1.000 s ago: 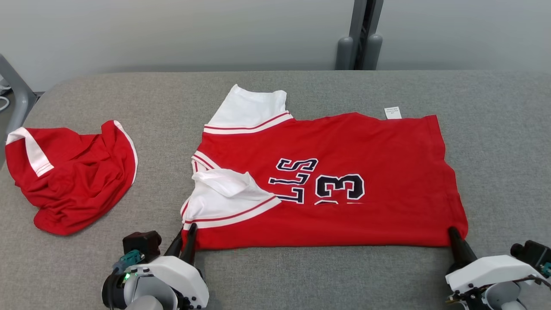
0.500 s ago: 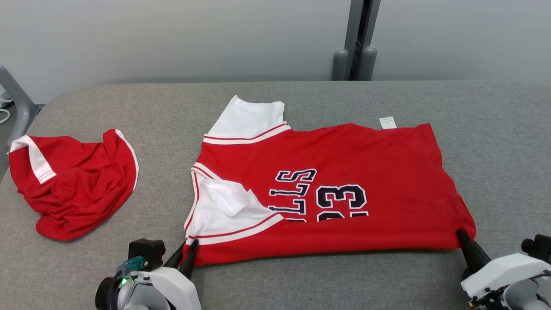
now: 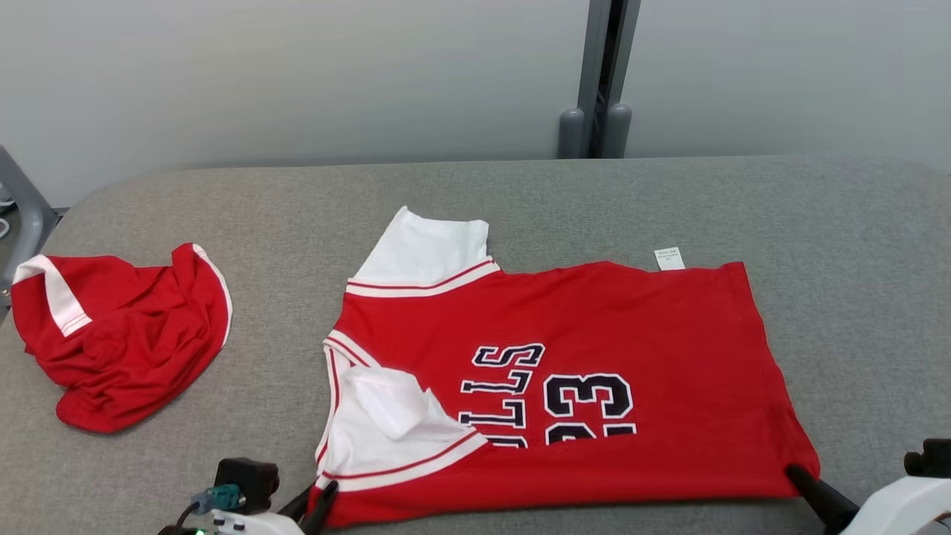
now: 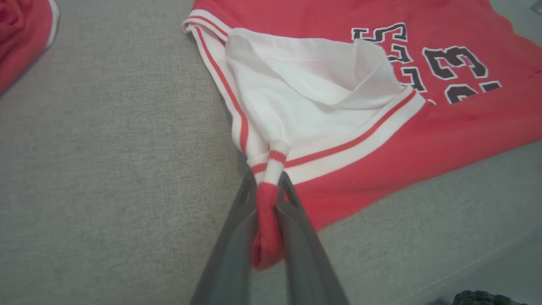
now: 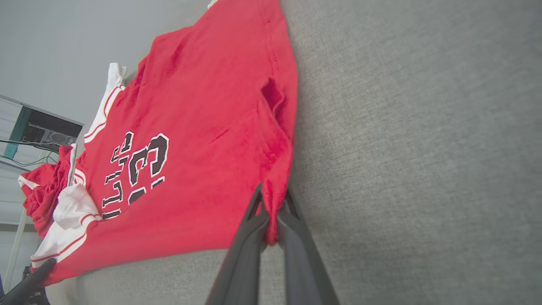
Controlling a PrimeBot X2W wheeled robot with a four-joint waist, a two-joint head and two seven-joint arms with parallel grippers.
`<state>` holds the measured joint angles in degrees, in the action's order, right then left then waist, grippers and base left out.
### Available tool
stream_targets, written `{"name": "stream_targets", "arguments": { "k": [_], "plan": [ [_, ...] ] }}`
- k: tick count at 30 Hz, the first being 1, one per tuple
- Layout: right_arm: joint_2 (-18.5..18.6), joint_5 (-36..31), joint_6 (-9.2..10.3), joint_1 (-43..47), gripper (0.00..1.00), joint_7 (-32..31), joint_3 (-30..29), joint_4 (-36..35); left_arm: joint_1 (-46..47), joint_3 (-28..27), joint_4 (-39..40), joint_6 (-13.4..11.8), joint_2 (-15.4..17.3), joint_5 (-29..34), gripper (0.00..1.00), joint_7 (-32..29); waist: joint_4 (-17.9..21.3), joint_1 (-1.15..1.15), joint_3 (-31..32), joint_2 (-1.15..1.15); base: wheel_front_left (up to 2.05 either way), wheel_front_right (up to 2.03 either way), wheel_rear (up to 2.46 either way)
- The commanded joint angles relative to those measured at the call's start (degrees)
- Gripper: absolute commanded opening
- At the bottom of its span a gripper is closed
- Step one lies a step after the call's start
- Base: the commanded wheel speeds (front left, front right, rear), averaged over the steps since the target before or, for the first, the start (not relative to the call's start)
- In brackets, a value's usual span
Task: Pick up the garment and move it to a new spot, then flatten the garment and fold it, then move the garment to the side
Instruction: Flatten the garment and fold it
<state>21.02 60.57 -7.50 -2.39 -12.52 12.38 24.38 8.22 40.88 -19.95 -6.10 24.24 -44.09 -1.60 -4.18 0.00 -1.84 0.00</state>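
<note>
Holding the garment by its two near corners, we have it spread across the middle of the grey desk, printed side up, the dark lettering and the number 23 running sideways in the head view. Our left jaws are pinched almost shut on the near left corner, at the red-and-white striped trim; the left wrist view shows a roll of red hem squeezed between the two dark fingers. Our right jaws are closed tight on the near right corner, with a thin fold of red cloth caught between the fingers in the right wrist view. The near white sleeve lies rumpled and folded over onto the red body, while the far white sleeve lies flat, pointing away from us. A small white label pokes out from the far edge. A second red garment with white stripes sits crumpled at the left of the desk, well apart from ours. Behind the desk a grey post stands against a pale wall
</note>
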Motion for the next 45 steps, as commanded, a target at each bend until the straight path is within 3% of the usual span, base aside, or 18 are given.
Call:
{"name": "stream_targets", "arguments": {
  "k": [1,7,16,17,18,19,28,31,35,45],
  "plan": [
    [0.8,0.4,0.02,1.2,0.0,-1.2,-0.5,-1.4,-1.0,-0.2,1.5,-0.6,1.5,-0.5,0.0,-0.8,0.3,0.0,-0.1,0.0,0.0,0.0,0.0],
    [1.5,0.5,0.02,6.0,0.0,-6.3,-3.0,-6.6,-4.3,0.4,8.8,-1.8,4.9,-1.0,0.0,-4.3,0.6,0.0,-0.1,0.0,0.0,0.0,0.0],
    [-1.0,-1.7,0.02,10.6,0.0,-11.3,-8.2,-11.2,-7.3,1.4,15.2,-3.0,7.8,-2.3,0.0,-8.6,0.8,0.0,0.3,0.0,0.0,0.0,0.0],
    [-1.4,-2.3,0.02,10.7,0.4,-11.6,-8.8,-11.5,-7.4,1.5,15.6,-3.1,7.9,-2.5,0.29,-9.0,0.8,0.0,0.4,0.0,0.0,0.0,0.0],
    [-2.1,-2.7,0.02,10.8,1.0,-11.9,-9.6,-11.5,-7.5,1.2,16.0,-3.4,7.9,-2.6,0.86,-9.0,0.8,0.0,0.5,0.0,0.0,0.0,0.0],
    [-2.4,-3.7,0.02,10.6,1.0,-11.5,-10.2,-11.9,-7.5,1.0,16.2,-3.8,7.8,-2.7,1.0,-8.9,0.8,0.0,0.6,0.0,0.0,0.0,0.0],
    [-6.8,-10.5,0.02,7.0,1.0,-6.9,-14.6,-15.1,-6.1,-1.6,17.8,-6.5,7.6,-2.1,1.0,-5.9,0.7,0.0,1.4,0.0,0.0,0.0,0.0],
    [-7.0,-13.7,0.02,5.4,1.0,-2.5,-14.1,-17.2,-4.7,-4.0,17.7,-8.1,6.3,-1.4,1.0,-1.9,0.7,0.0,1.4,0.0,0.0,0.0,0.0],
    [-6.9,-17.4,0.02,2.5,1.0,5.4,-12.8,-19.3,-2.8,-6.7,17.3,-8.1,3.4,-1.9,1.0,4.2,0.9,0.0,1.2,0.0,0.0,0.0,0.0],
    [-7.6,-28.7,0.02,-1.6,1.0,20.9,-7.9,-15.0,1.6,-8.9,11.5,-8.4,-2.9,-0.7,1.0,13.0,1.8,0.0,-0.5,0.0,0.0,0.0,0.0]
  ]
}}
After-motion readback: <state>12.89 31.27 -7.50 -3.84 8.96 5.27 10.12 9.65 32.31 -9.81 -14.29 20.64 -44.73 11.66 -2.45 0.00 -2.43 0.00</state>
